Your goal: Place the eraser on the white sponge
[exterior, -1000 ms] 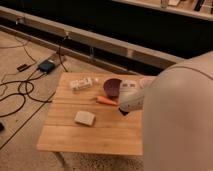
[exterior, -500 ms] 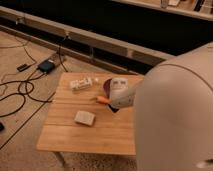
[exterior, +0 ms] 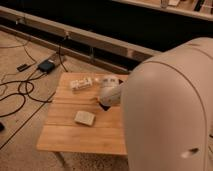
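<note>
One gripper [exterior: 105, 104] is seen above the wooden table [exterior: 65, 135], pressed together on what appears to be the black eraser [exterior: 104, 106]; the white sponge [exterior: 84, 118] lies just left and nearer.

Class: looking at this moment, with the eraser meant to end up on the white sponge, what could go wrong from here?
1. The gripper, jaws shut, hangs right of the flat white rectangular sponge; a release here would probably miss.
2. The bulky pale arm hides much of the wooden table, so nearby items could be knocked.
</note>
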`<state>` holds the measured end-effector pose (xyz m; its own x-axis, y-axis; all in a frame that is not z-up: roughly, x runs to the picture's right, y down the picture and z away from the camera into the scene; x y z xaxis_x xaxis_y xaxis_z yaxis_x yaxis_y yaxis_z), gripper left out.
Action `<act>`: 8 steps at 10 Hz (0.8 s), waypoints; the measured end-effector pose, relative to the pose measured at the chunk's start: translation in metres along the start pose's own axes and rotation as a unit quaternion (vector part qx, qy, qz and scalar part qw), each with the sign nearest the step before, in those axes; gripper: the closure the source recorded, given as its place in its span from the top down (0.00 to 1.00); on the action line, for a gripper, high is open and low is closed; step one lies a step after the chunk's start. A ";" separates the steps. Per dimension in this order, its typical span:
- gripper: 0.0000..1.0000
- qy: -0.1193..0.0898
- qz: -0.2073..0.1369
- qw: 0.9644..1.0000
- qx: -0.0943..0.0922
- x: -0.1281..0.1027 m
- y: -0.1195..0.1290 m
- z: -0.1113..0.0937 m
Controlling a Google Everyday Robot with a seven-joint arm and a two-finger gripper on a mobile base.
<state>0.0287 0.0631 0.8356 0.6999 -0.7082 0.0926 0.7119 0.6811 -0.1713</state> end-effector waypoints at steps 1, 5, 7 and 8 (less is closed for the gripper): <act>0.00 -0.003 -0.005 1.000 0.002 -0.005 -0.004 0.000; 0.00 -0.020 -0.035 0.999 0.016 -0.037 -0.020 -0.006; 0.00 -0.029 -0.046 0.998 0.025 -0.049 -0.028 -0.008; 0.00 -0.032 -0.051 0.998 0.030 -0.052 -0.030 -0.008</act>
<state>-0.0302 0.0781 0.8280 0.6250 -0.7621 0.1693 0.7801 0.6177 -0.0994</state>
